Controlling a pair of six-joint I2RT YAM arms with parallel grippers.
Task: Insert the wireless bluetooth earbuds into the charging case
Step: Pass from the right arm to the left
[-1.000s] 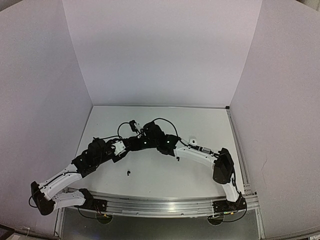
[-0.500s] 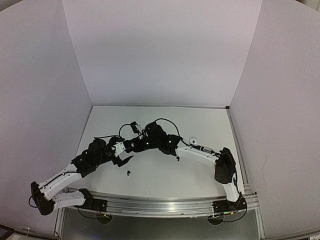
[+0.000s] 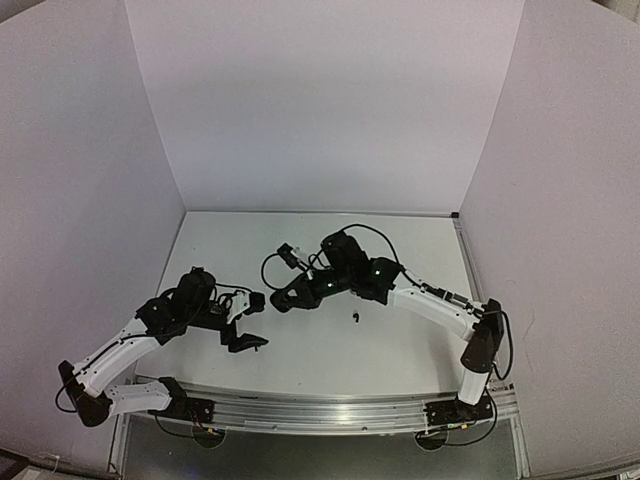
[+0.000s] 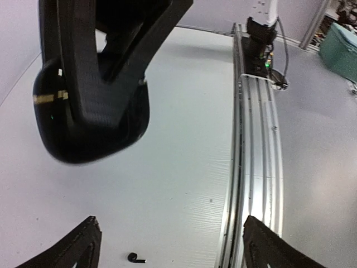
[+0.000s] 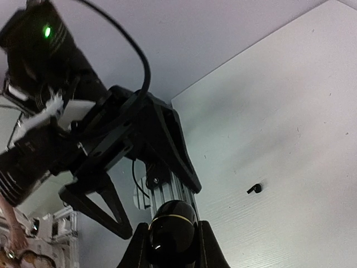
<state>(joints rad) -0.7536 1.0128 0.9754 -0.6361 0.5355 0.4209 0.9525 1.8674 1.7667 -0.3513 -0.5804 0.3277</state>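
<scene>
My right gripper (image 3: 284, 298) is shut on a glossy black charging case with a gold seam (image 5: 172, 233), held above the table's middle. The case also shows large in the left wrist view (image 4: 89, 131). My left gripper (image 3: 254, 322) is open and empty, just near-left of the case and apart from it; it also shows in the right wrist view (image 5: 111, 167). A tiny black earbud (image 3: 355, 317) lies on the table right of the case. A black earbud (image 4: 135, 257) lies low between my left fingertips (image 4: 83, 245). The right wrist view shows one too (image 5: 255, 188). No white or greyish buds show.
The aluminium rail (image 4: 256, 162) runs along the table's near edge, with the right arm's base (image 4: 261, 33) on it. White walls (image 3: 320, 110) close in the back and both sides.
My left gripper is about where it was, now apart from the case. My right arm has swung right with the case, its elbow now out to the right.
</scene>
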